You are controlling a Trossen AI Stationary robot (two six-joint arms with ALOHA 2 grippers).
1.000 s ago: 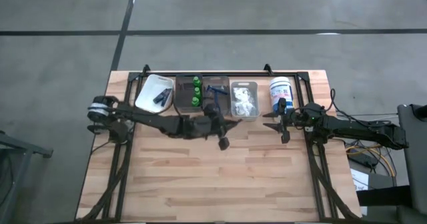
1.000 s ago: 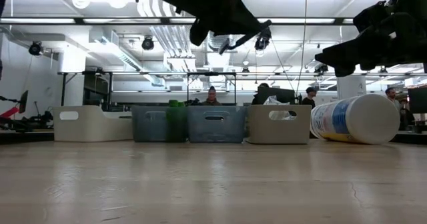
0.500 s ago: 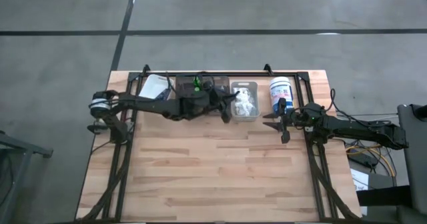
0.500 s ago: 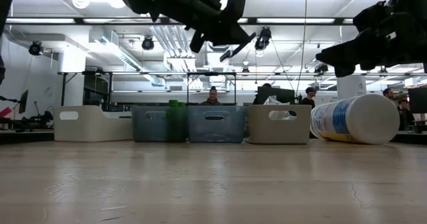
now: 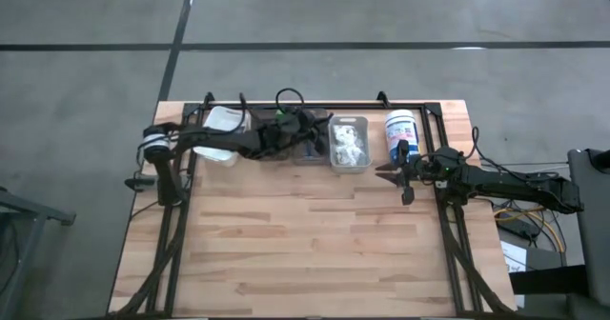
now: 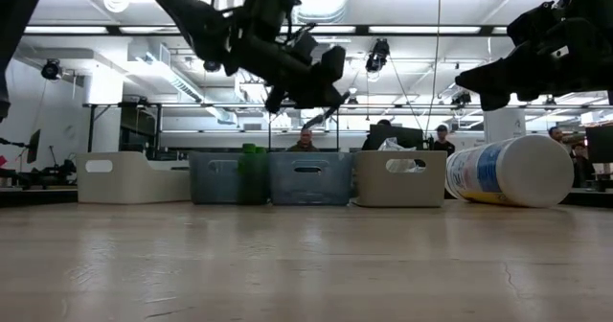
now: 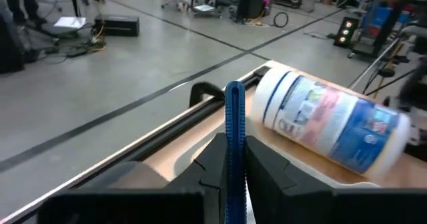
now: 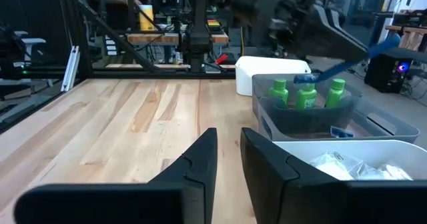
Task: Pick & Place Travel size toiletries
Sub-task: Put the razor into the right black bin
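Note:
My left gripper (image 5: 312, 134) is shut on a blue razor (image 7: 233, 114) and hangs above the row of bins at the table's far edge. From the right wrist view the razor (image 8: 363, 56) shows over the dark bin (image 8: 313, 114) where three green bottles (image 8: 307, 94) stand. Clear packets with white contents (image 8: 347, 164) lie in the clear bin (image 5: 349, 144). My right gripper (image 8: 228, 157) waits near the table's right edge, open by a narrow gap, with nothing between its fingers. My left gripper pinches the razor's blue handle (image 7: 233, 154) between its two fingers. The fingers come about level from the table's left and lie along the handle, which sticks out past the fingertips. The razor is lifted clear, above the bins.
A white bin (image 5: 221, 130) stands at the row's left end. A white tub with a blue label (image 5: 401, 131) lies on its side at the far right, beside my right gripper (image 5: 389, 172). The wooden tabletop (image 5: 305, 244) in front of the bins is bare.
My left gripper has swung from over the table's middle toward the far edge, carrying the razor clear of the table. It now hangs over the dark bins.

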